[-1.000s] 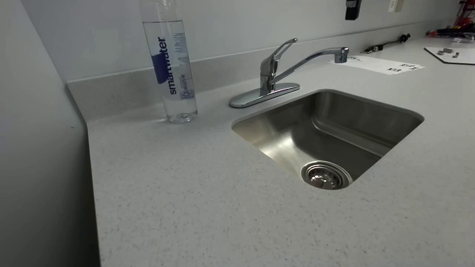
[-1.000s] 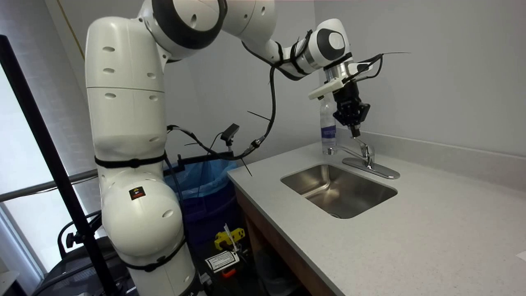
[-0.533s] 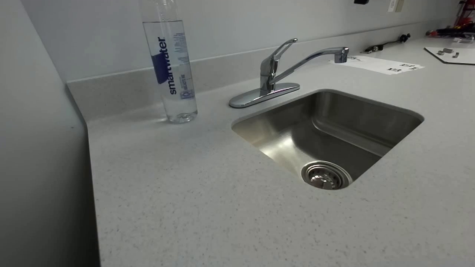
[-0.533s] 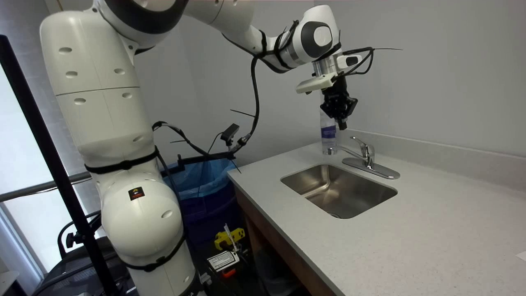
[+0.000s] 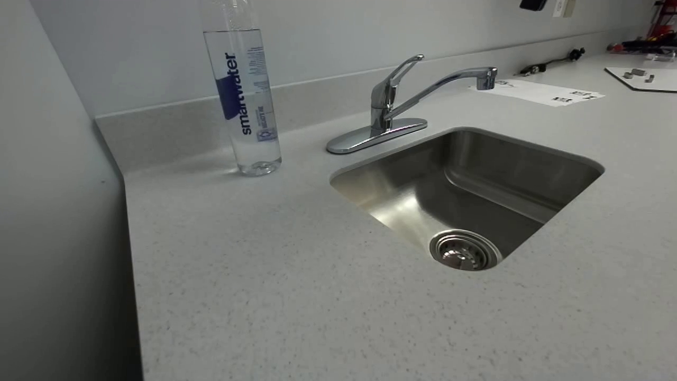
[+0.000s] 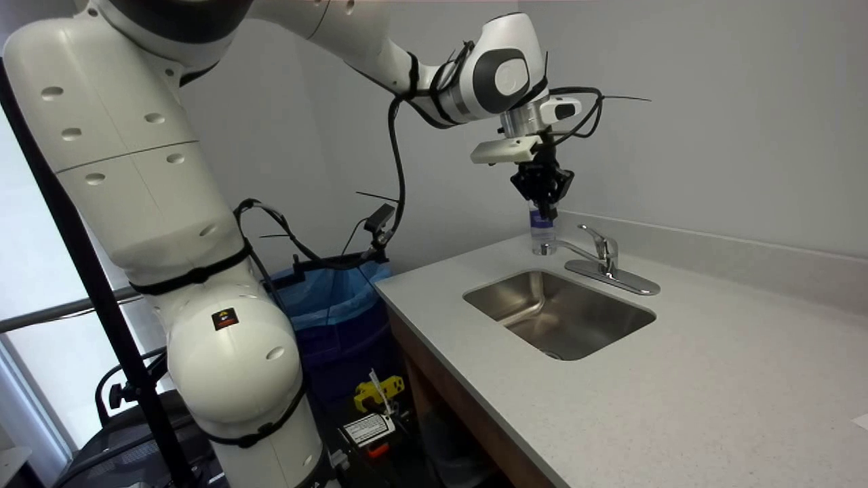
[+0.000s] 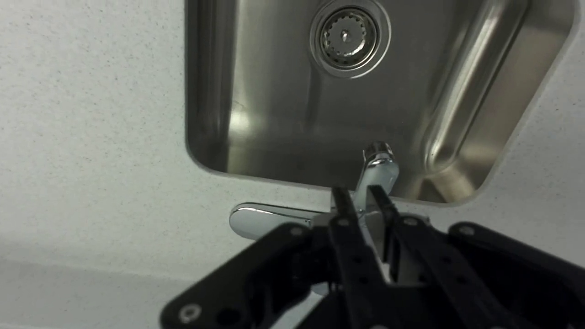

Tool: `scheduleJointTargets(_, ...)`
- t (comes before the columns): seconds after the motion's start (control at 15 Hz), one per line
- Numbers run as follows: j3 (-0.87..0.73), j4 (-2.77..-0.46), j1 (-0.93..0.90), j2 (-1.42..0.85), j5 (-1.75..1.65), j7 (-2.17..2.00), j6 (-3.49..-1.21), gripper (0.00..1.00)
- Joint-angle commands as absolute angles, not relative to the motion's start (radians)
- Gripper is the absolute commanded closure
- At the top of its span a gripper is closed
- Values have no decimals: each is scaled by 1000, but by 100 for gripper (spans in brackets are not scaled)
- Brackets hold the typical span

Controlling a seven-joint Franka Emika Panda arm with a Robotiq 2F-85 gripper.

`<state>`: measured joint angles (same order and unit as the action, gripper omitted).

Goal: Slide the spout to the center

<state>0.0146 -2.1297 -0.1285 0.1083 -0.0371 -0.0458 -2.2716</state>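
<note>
The spout (image 5: 444,83) is a slim shiny metal arm, also seen in an exterior view (image 6: 574,249). It rises from an oval metal base (image 5: 365,138). In the wrist view the spout (image 7: 377,177) points over the back of the stainless basin (image 7: 283,100), right of the round drain (image 7: 348,39). My gripper (image 6: 548,215) hangs above the spout and touches nothing visible. In the wrist view the gripper (image 7: 358,188) is partly open, with a narrow gap and nothing held; its fingers hide part of the faucet. A black fingertip (image 5: 532,4) shows at an exterior view's top edge.
The faucet's lever handle (image 5: 406,69) stands up over the base. A tall water bottle (image 5: 246,100) stands on the counter beyond the spout tip in an exterior view (image 6: 542,234). A low backsplash (image 6: 732,251) runs behind the faucet. Papers (image 5: 539,92) lie beside the sink.
My gripper has moved away from the lever handle, up and to the left in an exterior view, then slightly lower. The spout and bottle have not moved.
</note>
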Motion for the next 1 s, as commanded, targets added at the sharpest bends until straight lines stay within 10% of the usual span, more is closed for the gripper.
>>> scheduleJointTargets(0.0, 26, -2228, -107, 188, 11, 15, -2331, 52)
scheduleJointTargets(0.47, 19, -2292, -110, 236, 35, 43, -2386, 1)
scheduleJointTargets(0.93, 25, -2265, -99, 210, 30, 5, -2359, 0)
